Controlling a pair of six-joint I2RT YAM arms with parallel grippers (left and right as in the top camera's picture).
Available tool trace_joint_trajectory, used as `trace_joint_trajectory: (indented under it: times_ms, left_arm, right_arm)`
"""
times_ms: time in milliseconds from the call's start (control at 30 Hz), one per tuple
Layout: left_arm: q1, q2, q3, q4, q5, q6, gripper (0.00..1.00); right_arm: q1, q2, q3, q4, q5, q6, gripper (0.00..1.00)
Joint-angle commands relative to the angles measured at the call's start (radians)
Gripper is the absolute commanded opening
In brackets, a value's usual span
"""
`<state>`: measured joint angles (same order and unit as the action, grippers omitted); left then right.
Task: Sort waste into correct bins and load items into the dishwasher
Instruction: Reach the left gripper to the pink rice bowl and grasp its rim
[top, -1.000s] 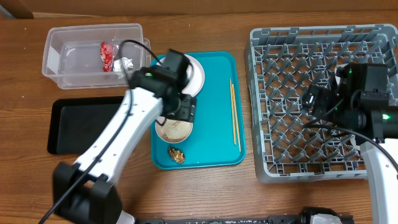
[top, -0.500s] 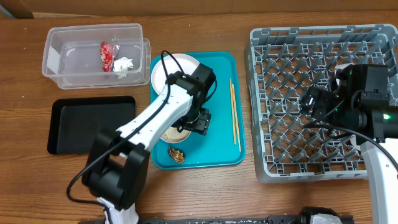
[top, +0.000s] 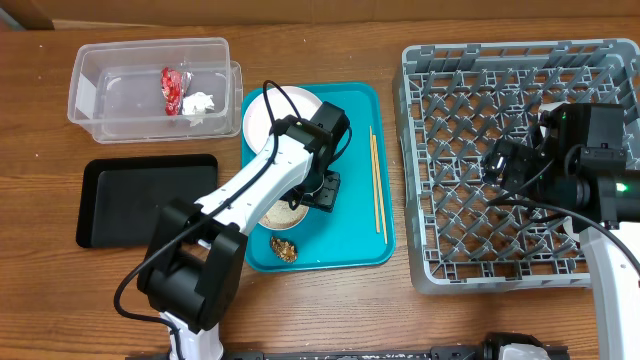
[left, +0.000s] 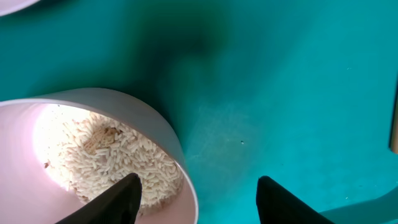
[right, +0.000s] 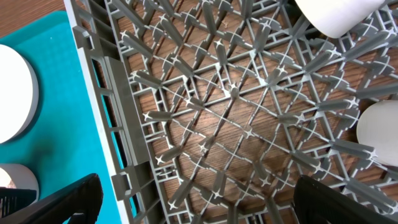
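Note:
My left gripper (top: 322, 190) is open over the teal tray (top: 352, 120). In the left wrist view its jaws (left: 199, 202) straddle the right rim of a small pale bowl (left: 166, 130) of white rice (left: 112, 155), one finger over the rice and one outside. A white plate (top: 280, 112) lies behind it, chopsticks (top: 376, 180) to its right, and a brown food scrap (top: 284, 247) in front. My right gripper (top: 500, 160) is open and empty above the grey dish rack (top: 470, 90). In the right wrist view (right: 199, 205), a white cup (right: 336, 15) and a white bowl (right: 379, 134) sit in the rack.
A clear tub (top: 100, 80) at the back left holds the red wrapper (top: 172, 90) and white tissue (top: 200, 103). A black tray (top: 145, 198) lies in front of it, left of the teal tray.
My left gripper has shifted right and a little nearer, from over the bowl's back to its right rim. The right arm has not moved.

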<state>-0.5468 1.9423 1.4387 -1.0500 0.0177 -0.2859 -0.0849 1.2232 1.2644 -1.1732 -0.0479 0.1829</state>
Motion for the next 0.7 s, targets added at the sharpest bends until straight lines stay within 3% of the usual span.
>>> trace_joint_trajectory:
  times_ms: [0, 667]
  left_arm:
    - [-0.004, 0.016, -0.003, 0.004, 0.001, -0.01, 0.6]
    - [-0.004, 0.017, -0.004, 0.006, -0.006, -0.014, 0.59]
  right_arm:
    - [-0.003, 0.004, 0.0, 0.005, -0.006, 0.0, 1.0]
    - [-0.003, 0.004, 0.0, 0.005, -0.006, 0.0, 1.0]
